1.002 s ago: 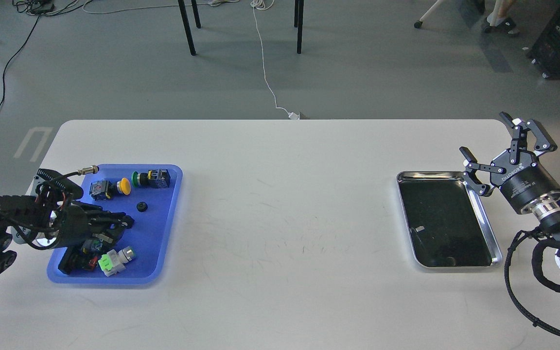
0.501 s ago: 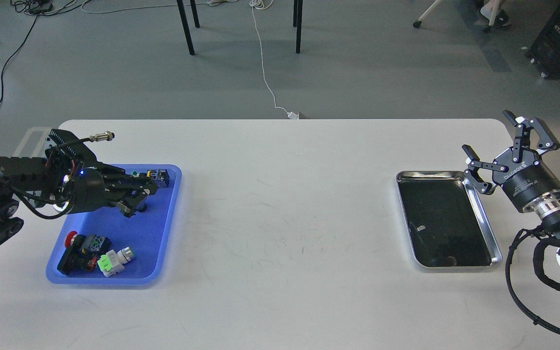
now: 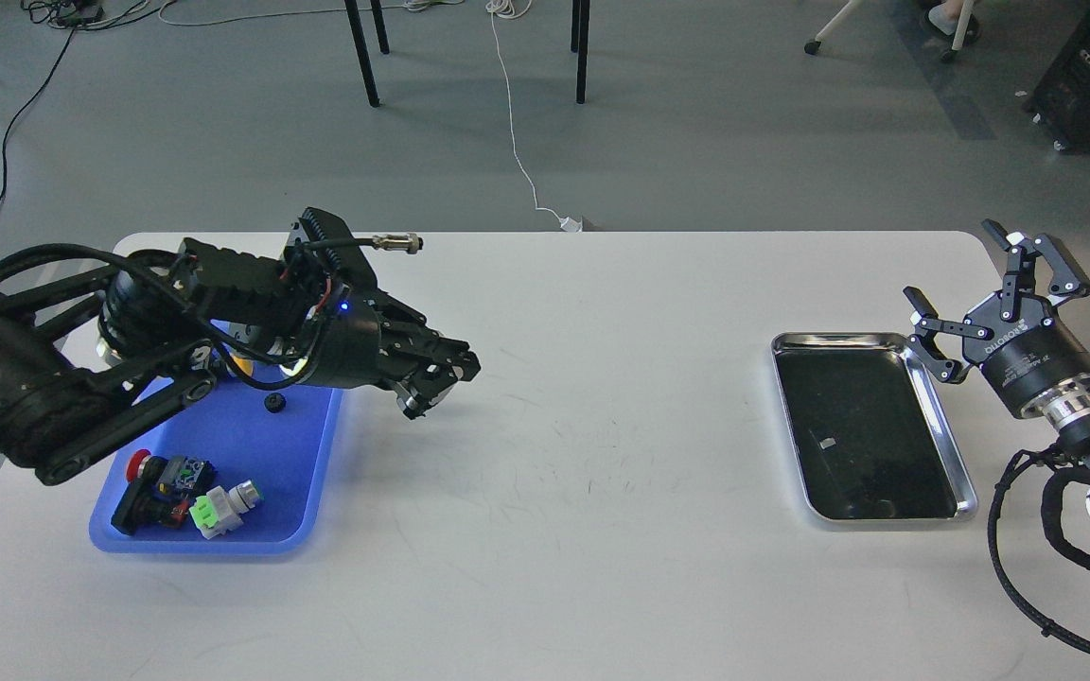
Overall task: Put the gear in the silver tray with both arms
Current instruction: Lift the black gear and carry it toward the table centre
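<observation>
1. Silver tray (image 3: 942,427) sits on the table's (image 3: 564,492) right side, dark bottom bare apart from a small pale speck.
2. R gripper (image 3: 985,284) just beside tray's far-right corner, fingers spread wide, holding nothing.
3. L gripper (image 3: 436,378) out over bare tabletop just right of blue tray (image 3: 304,473), well apart from silver tray. Fingers dark and bunched; can't tell if closed or gripping anything.
4. Blue tray holds small black round part (image 3: 274,403), red-capped switch (image 3: 152,478), green/white connector (image 3: 221,506).
</observation>
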### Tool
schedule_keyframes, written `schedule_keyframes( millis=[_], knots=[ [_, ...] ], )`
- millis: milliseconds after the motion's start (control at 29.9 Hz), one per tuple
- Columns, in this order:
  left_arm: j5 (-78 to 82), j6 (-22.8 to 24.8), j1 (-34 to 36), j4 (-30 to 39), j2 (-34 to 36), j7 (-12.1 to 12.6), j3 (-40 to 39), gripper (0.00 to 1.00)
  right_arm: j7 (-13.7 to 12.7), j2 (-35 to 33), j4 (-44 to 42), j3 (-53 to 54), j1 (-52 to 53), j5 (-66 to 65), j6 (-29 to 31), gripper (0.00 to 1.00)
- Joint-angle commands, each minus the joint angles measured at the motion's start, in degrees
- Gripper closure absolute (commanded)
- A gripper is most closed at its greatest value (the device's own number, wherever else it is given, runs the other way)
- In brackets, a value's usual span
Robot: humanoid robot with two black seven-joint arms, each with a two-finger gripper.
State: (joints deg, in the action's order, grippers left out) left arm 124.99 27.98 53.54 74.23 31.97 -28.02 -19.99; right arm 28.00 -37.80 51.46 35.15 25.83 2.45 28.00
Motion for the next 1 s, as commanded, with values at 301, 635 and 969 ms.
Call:
schedule_keyframes(
  millis=[301, 635, 969],
  knots=[
    [0.0, 0.0, 5.9, -17.5, -18.5, 0.0, 9.9, 0.86, 0.0, -0.2, -3.2, 0.0, -0.7, 0.0, 0.0, 0.01],
    [0.0, 0.0, 10.1, -21.9, -27.7, 0.0, 16.6, 0.85, 0.0, 0.1, -3.5, -0.4, -0.7, 0.0, 0.0, 0.01],
    [0.0, 0.0, 10.7, -23.9, -32.0, 0.0, 18.7, 0.85, 0.0, 0.4, -3.4, -0.1, -0.7, 0.0, 0.0, 0.01]
  ],
)
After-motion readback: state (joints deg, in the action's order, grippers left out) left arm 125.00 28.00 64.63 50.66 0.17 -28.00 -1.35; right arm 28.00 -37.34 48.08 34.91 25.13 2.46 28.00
